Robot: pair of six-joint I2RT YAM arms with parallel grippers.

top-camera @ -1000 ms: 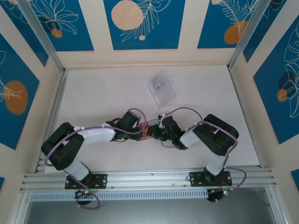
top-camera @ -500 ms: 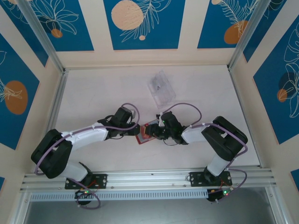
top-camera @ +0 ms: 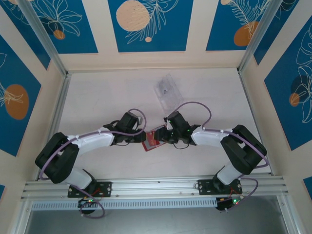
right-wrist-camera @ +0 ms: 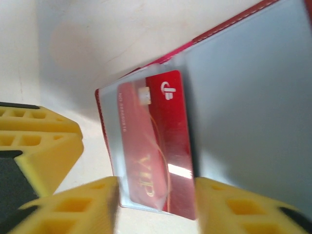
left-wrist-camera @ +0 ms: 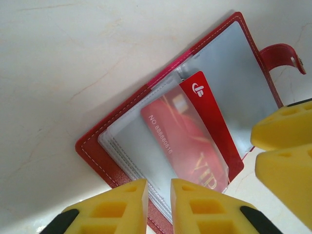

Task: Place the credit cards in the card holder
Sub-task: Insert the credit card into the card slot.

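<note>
Near clear tray (top-camera: 168,92): left gripper (left-wrist-camera: 159,197) still open over card holder (left-wrist-camera: 229,78); right gripper (right-wrist-camera: 156,207) grip unclear

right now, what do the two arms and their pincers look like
The left arm and the right arm both have bulky black joints and white link covers. A thin purple cable loops along each. The left pincer and the right pincer have blocky yellow fingers with moulded cut-outs and black parts behind.
</note>
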